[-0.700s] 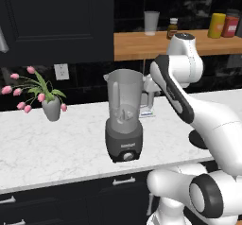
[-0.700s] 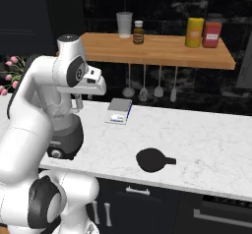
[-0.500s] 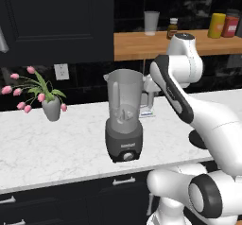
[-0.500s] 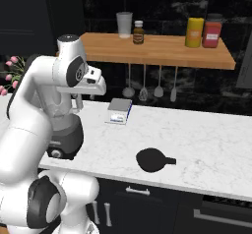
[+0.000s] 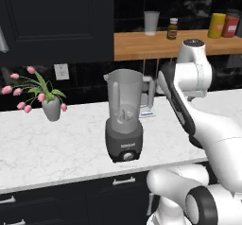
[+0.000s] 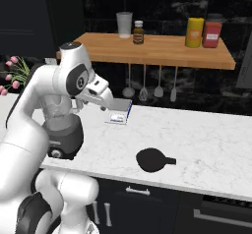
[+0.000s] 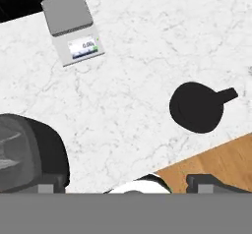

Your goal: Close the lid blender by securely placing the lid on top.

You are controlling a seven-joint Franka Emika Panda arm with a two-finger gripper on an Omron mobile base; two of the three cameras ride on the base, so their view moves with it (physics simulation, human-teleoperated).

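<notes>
- Lying flat on the marble counter (image 6: 206,130), the lid (image 6: 151,160) sits near the front edge, well to the right of the blender (image 5: 125,120) and apart from everything else; a short tab projects from its right side.
- Blender stands upright on the counter's left part, jar open at the top, nothing covering the rim.
- Gripper (image 6: 101,94) hangs high above the counter between blender and lid, touching nothing; whether its jaws are apart or together cannot be told.
- Step in hand, as judged: reaching for the lid. The task is barely begun.
- Recommended: descend squarely over the disc, grip across its raised centre or tab, lift level, then seat it flat on the jar rim.
- A small scale (image 7: 73,28) rests farther back, clear of the path; flowers (image 5: 40,96) stand far left.
</notes>
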